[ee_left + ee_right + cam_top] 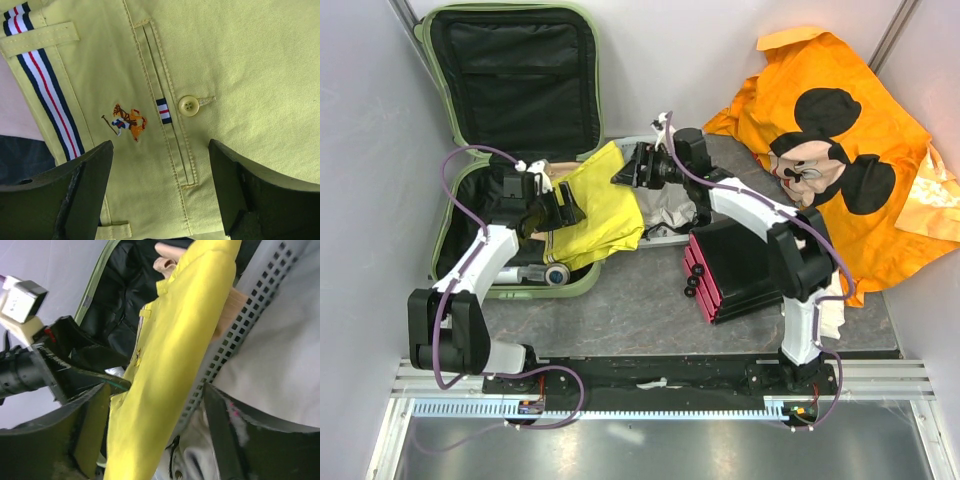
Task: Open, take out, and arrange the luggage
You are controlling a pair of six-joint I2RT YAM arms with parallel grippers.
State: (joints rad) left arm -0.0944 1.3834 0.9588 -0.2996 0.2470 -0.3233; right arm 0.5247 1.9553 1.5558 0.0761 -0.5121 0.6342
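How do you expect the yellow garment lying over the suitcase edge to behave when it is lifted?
Probably floppy: the yellow garment drapes and creases over the luggage rim, so it should sag and trail. Likely light, being thin woven cloth. The matte weave seems grippy, though a pinch may catch only one layer.

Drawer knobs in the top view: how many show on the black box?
3, in a row on the pink drawer fronts of the black box, facing the suitcase: far knob, middle knob, near knob. Other sides hidden.
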